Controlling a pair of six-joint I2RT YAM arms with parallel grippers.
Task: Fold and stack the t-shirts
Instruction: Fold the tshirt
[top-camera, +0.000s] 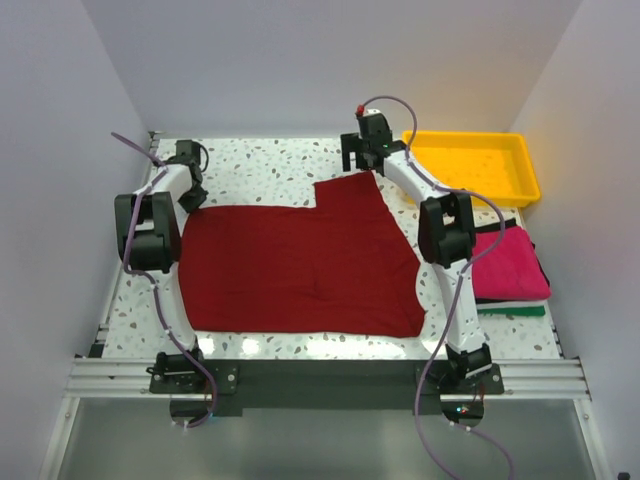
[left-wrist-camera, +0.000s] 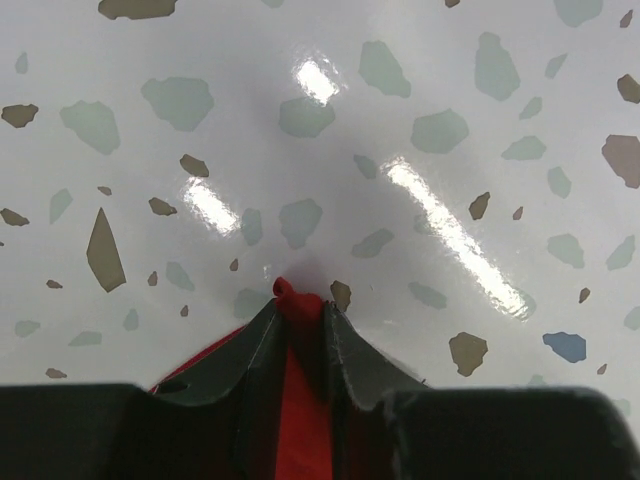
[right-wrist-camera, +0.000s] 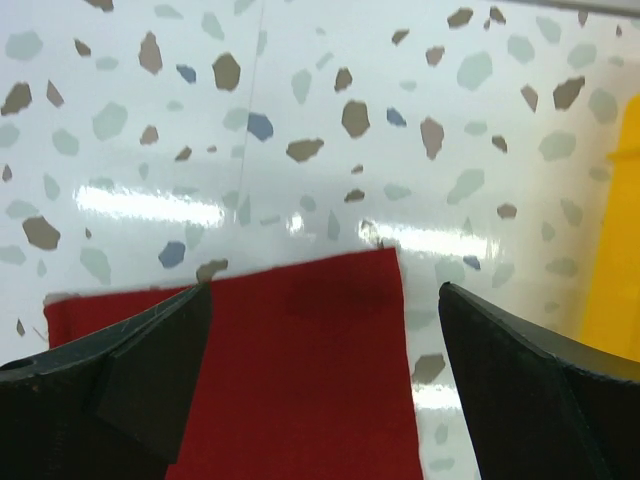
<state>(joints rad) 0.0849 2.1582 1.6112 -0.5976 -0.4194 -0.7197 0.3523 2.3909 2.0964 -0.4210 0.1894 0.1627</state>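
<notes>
While the left gripper (left-wrist-camera: 300, 308) pinches a maroon t-shirt (top-camera: 300, 265) corner tight between its fingers, the right gripper (right-wrist-camera: 325, 300) hangs wide apart over another corner just below it; the first fold seems pending, needing that gripper to descend and clamp.

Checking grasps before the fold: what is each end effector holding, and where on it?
The left end effector pinches the maroon t-shirt at its far-left corner. The right end effector is open, holding nothing.
</notes>
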